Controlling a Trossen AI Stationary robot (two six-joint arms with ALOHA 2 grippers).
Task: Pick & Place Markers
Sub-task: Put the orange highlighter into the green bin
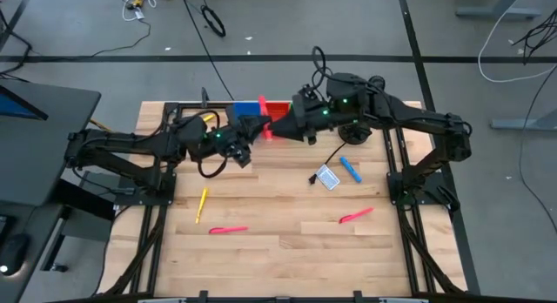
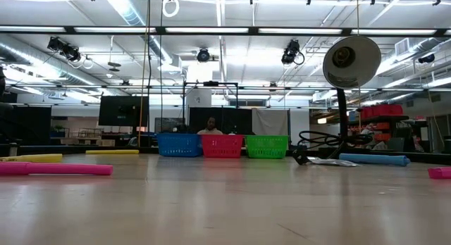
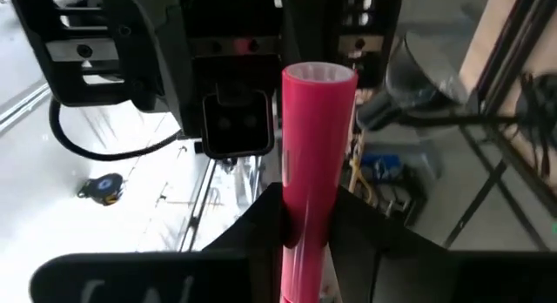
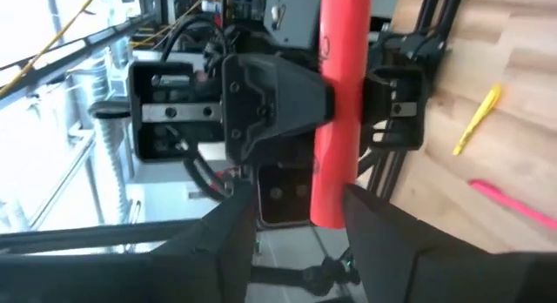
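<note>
Hovering at the table's far middle, the left gripper (image 3: 305, 238) clamps a red marker (image 3: 315, 164) while the right gripper (image 4: 305, 207) straddles it, fingers part-open. Light, stiff and smooth, it probably wants a mid-barrel pinch.

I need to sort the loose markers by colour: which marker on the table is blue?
The blue marker, lying right of the white card. The other loose markers are one yellow and two pink.

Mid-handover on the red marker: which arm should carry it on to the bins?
Right, probably. The left gripper is shut on the red marker, while the right gripper brackets it and sits nearer the red bin.
</note>
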